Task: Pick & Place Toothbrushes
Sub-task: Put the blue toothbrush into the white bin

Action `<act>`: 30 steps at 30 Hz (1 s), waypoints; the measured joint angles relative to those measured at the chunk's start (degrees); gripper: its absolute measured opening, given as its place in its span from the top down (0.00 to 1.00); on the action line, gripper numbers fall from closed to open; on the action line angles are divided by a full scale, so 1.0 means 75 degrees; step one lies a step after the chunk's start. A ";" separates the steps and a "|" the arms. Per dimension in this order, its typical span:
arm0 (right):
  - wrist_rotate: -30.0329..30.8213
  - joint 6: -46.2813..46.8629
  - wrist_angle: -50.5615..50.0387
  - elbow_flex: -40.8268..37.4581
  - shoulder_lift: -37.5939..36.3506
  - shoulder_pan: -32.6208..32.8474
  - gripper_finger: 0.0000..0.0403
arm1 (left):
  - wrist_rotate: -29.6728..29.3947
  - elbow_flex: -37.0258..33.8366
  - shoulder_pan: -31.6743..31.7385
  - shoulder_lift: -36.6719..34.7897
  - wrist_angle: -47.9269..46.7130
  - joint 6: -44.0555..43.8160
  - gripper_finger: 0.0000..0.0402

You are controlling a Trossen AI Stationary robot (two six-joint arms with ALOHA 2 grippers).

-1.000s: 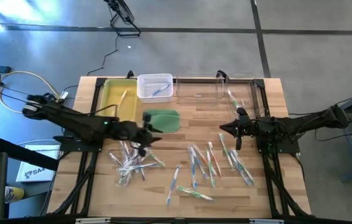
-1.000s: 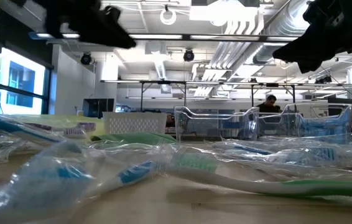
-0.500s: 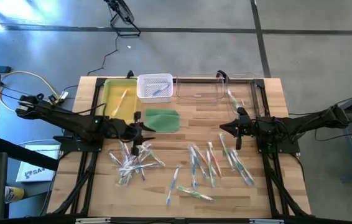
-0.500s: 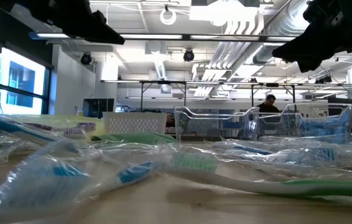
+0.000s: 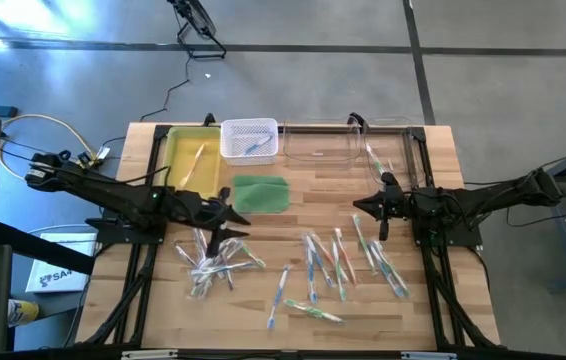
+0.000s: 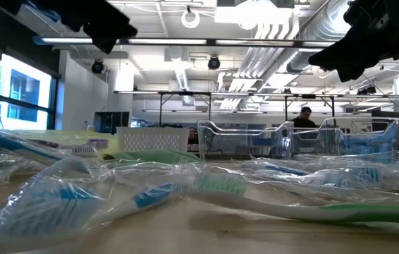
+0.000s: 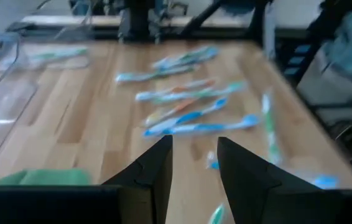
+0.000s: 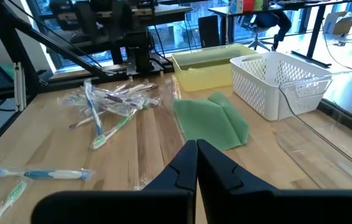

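Observation:
Slim toothbrushes, many in clear wrappers, lie flat on the wooden table in two loose heaps: one left heap [image 5: 213, 260] and one right heap [image 5: 338, 258]. They also show in the right wrist view as a bundle [image 8: 111, 99] and in the left wrist view as a scatter [image 7: 188, 115]. My left gripper [image 5: 226, 220] hovers part open high above the far edge of the left heap, beside the green pad [image 5: 261, 193]; nothing lies between its fingers [image 7: 194, 168]. My right gripper [image 5: 381, 212] waits shut [image 8: 196, 158] above the table at the far end of the right heap.
Along the far edge stand a yellow tray [image 5: 188, 155] holding one toothbrush, a white basket [image 5: 249, 138] holding a blue one, and two clear bins [image 5: 348, 145], one holding a toothbrush. More brushes lie near the near edge [image 5: 303, 305]. A person sits far behind [image 6: 305, 116].
My left gripper has drawn back a little toward the table's left edge, off the green pad's near corner, and now hangs over the left heap. The toothbrushes have kept their places.

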 joint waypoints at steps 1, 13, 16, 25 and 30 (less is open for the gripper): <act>-0.0003 -0.0001 -0.0001 0.0000 0.0000 0.0002 0.99 | 0.0127 0.0000 0.0000 0.0000 0.0130 0.0002 0.70; -0.0023 0.0079 -0.0003 0.0000 -0.0003 0.0002 0.99 | 0.0239 0.0714 -0.0148 0.0089 -0.1485 0.0719 0.71; -0.0025 0.0082 -0.0004 0.0000 -0.0003 0.0002 0.99 | 0.0136 0.0963 -0.0479 0.0369 -0.2047 0.0658 0.76; -0.0006 0.0082 -0.0003 0.0000 0.0021 0.0002 0.99 | -0.0177 0.2168 -0.1282 0.1409 -0.4005 0.0282 0.91; -0.0009 0.0082 -0.0009 0.0000 0.0032 -0.0001 0.99 | -0.0260 0.2985 -0.1589 0.2097 -0.5531 -0.0269 0.98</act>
